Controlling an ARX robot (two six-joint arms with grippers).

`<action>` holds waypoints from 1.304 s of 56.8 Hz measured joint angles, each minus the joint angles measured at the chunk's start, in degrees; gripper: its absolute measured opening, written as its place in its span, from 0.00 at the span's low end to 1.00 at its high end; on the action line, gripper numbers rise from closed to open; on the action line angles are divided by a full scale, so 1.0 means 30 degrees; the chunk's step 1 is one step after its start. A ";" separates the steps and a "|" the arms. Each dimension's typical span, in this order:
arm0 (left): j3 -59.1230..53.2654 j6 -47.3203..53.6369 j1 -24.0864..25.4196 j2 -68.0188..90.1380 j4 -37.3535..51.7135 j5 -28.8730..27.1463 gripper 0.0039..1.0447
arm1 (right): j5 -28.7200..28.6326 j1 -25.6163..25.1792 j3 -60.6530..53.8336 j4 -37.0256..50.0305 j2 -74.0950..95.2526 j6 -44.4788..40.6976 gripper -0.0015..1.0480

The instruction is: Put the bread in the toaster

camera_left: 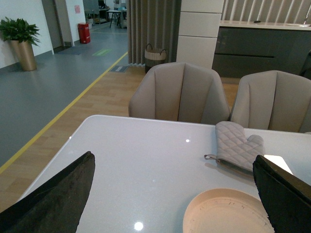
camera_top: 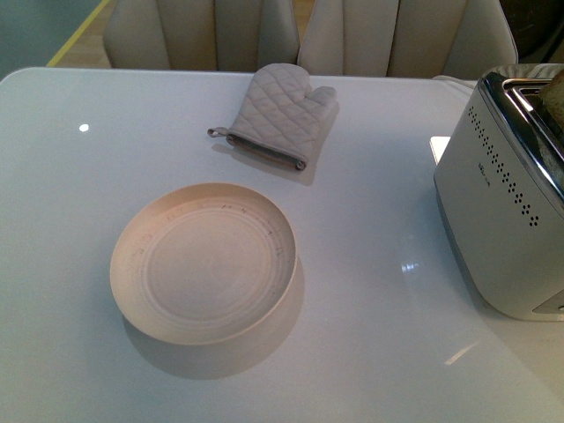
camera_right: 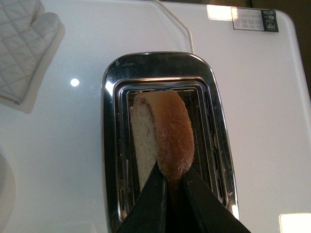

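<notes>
The white toaster (camera_top: 493, 203) with a chrome slotted top stands at the right edge of the front view. In the right wrist view my right gripper (camera_right: 172, 180) is shut on the bread (camera_right: 163, 131), a tan slice with a brown crust, held on edge directly over the toaster (camera_right: 163, 65) and its open slots. A bit of the bread (camera_top: 555, 99) shows above the toaster top in the front view. My left gripper (camera_left: 175, 194) is open and empty above the table, its dark fingers (camera_left: 58, 194) wide apart.
A round cream plate (camera_top: 204, 262) sits mid-table; it also shows in the left wrist view (camera_left: 226, 213). A grey quilted oven mitt (camera_top: 278, 115) lies behind it. Beige chairs (camera_left: 180, 92) stand past the table's far edge. A label card (camera_right: 255, 20) lies beyond the toaster.
</notes>
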 joint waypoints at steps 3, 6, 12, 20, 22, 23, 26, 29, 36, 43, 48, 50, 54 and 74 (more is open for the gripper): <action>0.0000 0.0000 0.0000 0.0000 0.0000 0.0000 0.93 | 0.0131 0.0022 0.0000 0.0000 0.0182 -0.0007 0.03; 0.0000 0.0000 0.0000 0.0000 0.0000 0.0000 0.93 | 0.0299 0.0029 0.0000 0.0000 0.0350 -0.0029 0.03; -0.0007 0.0000 0.0000 0.0000 0.0000 0.0000 0.93 | 0.0605 0.0029 0.0007 -0.0080 0.0750 -0.0058 0.03; 0.0000 0.0000 0.0000 0.0000 0.0000 0.0000 0.93 | 0.0852 -0.0007 -0.0029 -0.0015 0.1421 -0.0153 0.03; -0.0007 0.0000 0.0000 0.0000 0.0000 0.0000 0.93 | 0.0852 -0.0015 -0.0080 0.0073 0.1515 -0.0175 0.03; 0.0000 0.0000 0.0000 0.0000 0.0000 0.0000 0.93 | 0.0845 -0.0015 -0.0117 0.0124 0.1552 -0.0175 0.03; 0.0000 0.0000 0.0000 0.0000 0.0000 0.0000 0.93 | 0.0809 -0.0015 -0.0342 0.0372 0.1603 -0.0211 0.05; 0.0000 0.0000 0.0000 0.0000 0.0000 0.0000 0.93 | 0.0692 -0.0015 -0.0583 0.0554 0.1603 -0.0197 0.16; 0.0000 0.0000 0.0000 0.0000 0.0000 0.0000 0.93 | 0.0452 -0.0022 -0.1093 0.0874 0.1603 -0.0044 0.35; 0.0000 0.0000 0.0000 0.0000 0.0000 0.0000 0.93 | 0.0408 -0.0146 -0.1530 0.1566 0.1443 0.0073 0.53; 0.0000 0.0000 0.0000 0.0000 0.0000 0.0000 0.93 | 0.0168 -0.0270 -0.1814 0.1909 0.0882 0.0080 0.66; 0.0000 0.0000 0.0000 0.0000 0.0000 0.0000 0.93 | 0.0175 -0.0328 -0.2018 0.2266 0.0495 0.0073 0.73; 0.0000 0.0000 0.0000 0.0000 0.0000 0.0000 0.93 | -0.0124 -0.0452 -0.2368 0.2572 -0.0415 0.0211 0.82; 0.0000 0.0000 0.0000 -0.0007 0.0000 0.0000 0.93 | 0.3024 0.0503 -0.6339 0.7533 -0.8736 -0.0947 0.91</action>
